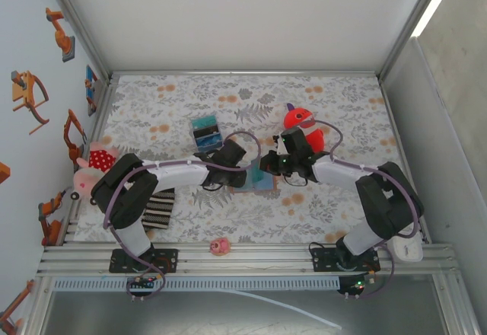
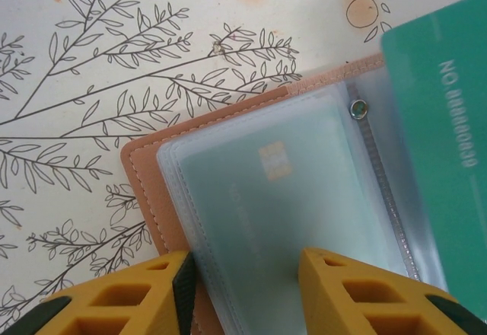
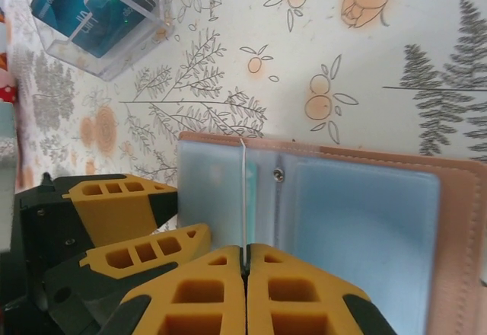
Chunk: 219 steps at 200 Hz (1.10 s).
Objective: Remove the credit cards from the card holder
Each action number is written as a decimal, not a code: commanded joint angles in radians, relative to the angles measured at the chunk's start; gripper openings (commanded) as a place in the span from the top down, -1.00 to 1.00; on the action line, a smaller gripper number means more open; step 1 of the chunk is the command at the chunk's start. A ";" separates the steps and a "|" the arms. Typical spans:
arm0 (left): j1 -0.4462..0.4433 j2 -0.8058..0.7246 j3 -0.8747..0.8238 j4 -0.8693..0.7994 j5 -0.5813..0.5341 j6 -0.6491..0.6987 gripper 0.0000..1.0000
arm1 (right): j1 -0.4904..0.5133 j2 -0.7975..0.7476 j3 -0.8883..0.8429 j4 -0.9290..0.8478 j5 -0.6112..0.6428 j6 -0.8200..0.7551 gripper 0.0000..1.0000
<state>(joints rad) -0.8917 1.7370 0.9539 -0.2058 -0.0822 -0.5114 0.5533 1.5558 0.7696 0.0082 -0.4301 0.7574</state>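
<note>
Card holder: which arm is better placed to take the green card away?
Right. The right gripper is shut on the edge of the green card, while the left gripper stands open over the card holder, astride a sleeved card.

Card holder (image 1: 261, 183) on table (image 1: 342, 103)

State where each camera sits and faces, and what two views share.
Top external: above and behind, facing down at the table; both arms show.
Left wrist: on that arm, facing down onto the card holder; left gripper below.
Right wrist: on that arm, facing across the table; right gripper shut on the teal card.
Shared by both wrists: card holder, teal card.
</note>
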 commanded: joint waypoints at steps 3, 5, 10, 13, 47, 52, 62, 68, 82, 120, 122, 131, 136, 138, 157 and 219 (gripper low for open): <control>-0.006 -0.049 0.003 -0.067 -0.006 -0.003 0.12 | 0.005 -0.051 0.044 -0.137 0.068 -0.095 0.99; -0.006 -0.051 0.004 -0.067 -0.008 -0.004 0.11 | 0.005 -0.054 0.046 -0.141 0.068 -0.100 1.00; -0.006 -0.061 0.004 -0.068 -0.011 -0.004 0.10 | 0.005 -0.063 0.049 -0.150 0.071 -0.109 1.00; -0.004 -0.068 0.006 -0.069 -0.013 -0.004 0.09 | 0.005 -0.070 0.052 -0.154 0.072 -0.115 1.00; 0.006 -0.154 0.013 -0.076 -0.046 -0.001 -0.15 | 0.006 -0.155 0.072 -0.188 0.069 -0.198 1.00; 0.010 -0.168 0.013 -0.075 -0.049 0.001 -0.20 | 0.005 -0.169 0.073 -0.188 0.065 -0.211 1.00; 0.021 -0.200 0.009 -0.070 -0.048 0.009 -0.27 | 0.005 -0.197 0.075 -0.187 0.052 -0.239 1.00; 0.029 -0.218 0.005 -0.064 -0.042 0.017 -0.31 | 0.005 -0.212 0.075 -0.179 0.033 -0.261 1.00; 0.059 -0.264 -0.002 -0.052 -0.012 0.046 -0.41 | 0.005 -0.241 0.081 -0.173 -0.001 -0.306 1.00; 0.161 -0.383 -0.035 0.012 0.164 0.188 -0.61 | 0.006 -0.289 0.129 -0.217 -0.080 -0.451 1.00; 0.163 -0.388 -0.035 0.012 0.169 0.199 -0.62 | 0.007 -0.290 0.131 -0.218 -0.083 -0.456 1.00; 0.172 -0.410 -0.035 0.016 0.201 0.248 -0.66 | 0.007 -0.292 0.140 -0.221 -0.103 -0.476 1.00; 0.175 -0.421 -0.035 0.018 0.212 0.271 -0.67 | 0.007 -0.295 0.144 -0.218 -0.118 -0.488 1.00; 0.176 -0.424 -0.036 0.021 0.214 0.278 -0.67 | 0.007 -0.296 0.144 -0.218 -0.124 -0.493 1.00; 0.195 -0.463 -0.050 0.048 0.286 0.342 -0.67 | 0.007 -0.302 0.159 -0.224 -0.181 -0.539 1.00; 0.242 -0.532 -0.057 0.087 0.580 0.481 -0.60 | 0.007 -0.297 0.240 -0.321 -0.336 -0.698 1.00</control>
<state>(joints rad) -0.6498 1.2304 0.8936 -0.1326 0.3328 -0.1497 0.5533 1.2728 0.9508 -0.2436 -0.6716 0.1684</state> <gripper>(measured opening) 0.814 0.038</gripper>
